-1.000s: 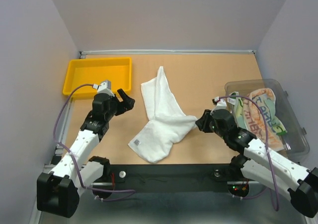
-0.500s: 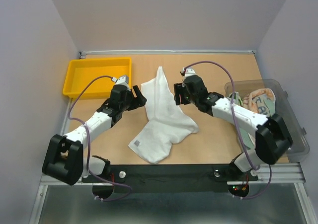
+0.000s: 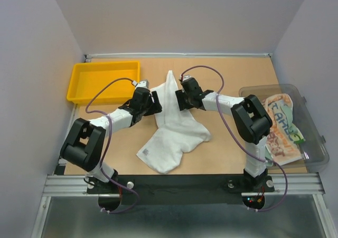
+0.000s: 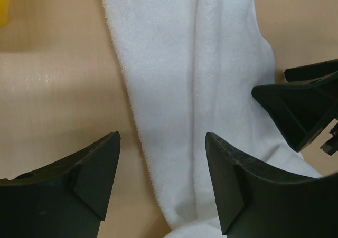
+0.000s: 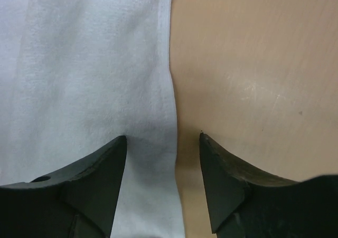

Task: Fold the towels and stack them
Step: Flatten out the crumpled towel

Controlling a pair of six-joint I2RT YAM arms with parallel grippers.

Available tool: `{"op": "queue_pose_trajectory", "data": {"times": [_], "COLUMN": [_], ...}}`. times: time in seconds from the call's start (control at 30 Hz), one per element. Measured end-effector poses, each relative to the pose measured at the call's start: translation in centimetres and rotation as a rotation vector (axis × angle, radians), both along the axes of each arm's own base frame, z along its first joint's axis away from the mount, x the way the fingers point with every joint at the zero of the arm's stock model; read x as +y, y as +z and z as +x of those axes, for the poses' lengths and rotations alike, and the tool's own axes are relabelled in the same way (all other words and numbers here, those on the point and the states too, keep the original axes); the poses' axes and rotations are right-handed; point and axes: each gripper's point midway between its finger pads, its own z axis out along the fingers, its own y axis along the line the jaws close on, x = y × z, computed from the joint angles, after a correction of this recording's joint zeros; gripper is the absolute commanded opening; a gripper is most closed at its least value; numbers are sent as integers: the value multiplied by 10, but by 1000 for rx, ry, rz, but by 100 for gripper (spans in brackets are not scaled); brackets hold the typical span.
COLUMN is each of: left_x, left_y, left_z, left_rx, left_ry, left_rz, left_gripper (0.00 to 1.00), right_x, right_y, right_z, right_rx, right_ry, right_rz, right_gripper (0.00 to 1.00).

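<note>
A plain white towel [image 3: 173,123] lies crumpled on the table's middle, a narrow strip reaching toward the back. My left gripper [image 3: 155,100] is open, its jaws straddling the strip's left edge, which shows in the left wrist view [image 4: 174,79]. My right gripper [image 3: 178,97] is open, straddling the strip's right edge, which shows in the right wrist view [image 5: 95,74]. The right gripper's fingertips [image 4: 296,108] show in the left wrist view. A letter-print towel [image 3: 280,127] and a pale teal-green towel [image 3: 255,117] lie in the clear bin [image 3: 311,137].
A yellow tray [image 3: 103,80] sits at the back left. The clear plastic bin stands at the right edge. The table's back rail [image 3: 179,54] meets the wall behind.
Both arms have reached from the near sides in to the towel's upper strip. The left gripper now straddles its left edge, the right its right edge. The towel has barely shifted.
</note>
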Motion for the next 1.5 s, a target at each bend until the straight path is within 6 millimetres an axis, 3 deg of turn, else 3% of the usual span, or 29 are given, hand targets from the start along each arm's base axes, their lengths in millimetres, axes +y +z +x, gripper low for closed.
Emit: {"op": "queue_pose_trajectory", "data": {"times": [0.07, 0.1, 0.17, 0.2, 0.23, 0.4, 0.5, 0.57, 0.73, 0.8, 0.87, 0.97, 1.1, 1.3, 1.5], "left_x": [1, 2, 4, 4, 5, 8, 10, 13, 15, 15, 13, 8, 3, -16, -50], "left_y": [-2, -2, -2, -1, -1, -1, 0, 5, 38, 44, 45, 35, 19, 10, -16], "left_z": [1, 1, 2, 3, 3, 5, 3, 2, 2, 2, 1, -1, -1, 18, 25], "left_rx": [1, 0, -6, -7, -9, -16, -18, -28, -99, -115, -115, -90, -49, -25, 27], "left_ry": [6, 10, 19, 23, 26, 39, 46, 53, 68, 68, 65, 50, 36, 15, -51], "left_rz": [7, 10, 16, 19, 21, 28, 33, 35, 7, -2, -4, 9, 31, 47, 66], "left_gripper": [76, 76, 76, 75, 75, 75, 75, 73, 72, 72, 72, 73, 72, 72, 68], "right_x": [3, 3, 2, 1, 1, -4, -14, -27, -68, -89, -108, -135, -160, -181, -175], "right_y": [0, 0, -2, -1, -1, 1, 14, 34, 112, 123, 111, 52, 4, 8, 14], "right_z": [6, 7, 9, 9, 10, 12, 7, 3, -11, -20, -32, -63, -103, -100, -96], "right_rx": [-13, -15, -19, -23, -23, -40, -63, -106, -274, -310, -289, -163, -20, -15, -16], "right_ry": [0, -3, -8, -12, -13, -28, -50, -86, -237, -310, -365, -434, -489, -576, -561], "right_rz": [0, 1, -7, -12, -13, -30, -42, -48, 29, 63, 68, 21, -49, -13, 20], "right_gripper": [44, 44, 22, 5, 1, 1, 1, 1, 1, 1, 1, 2, 2, 2, 2]}}
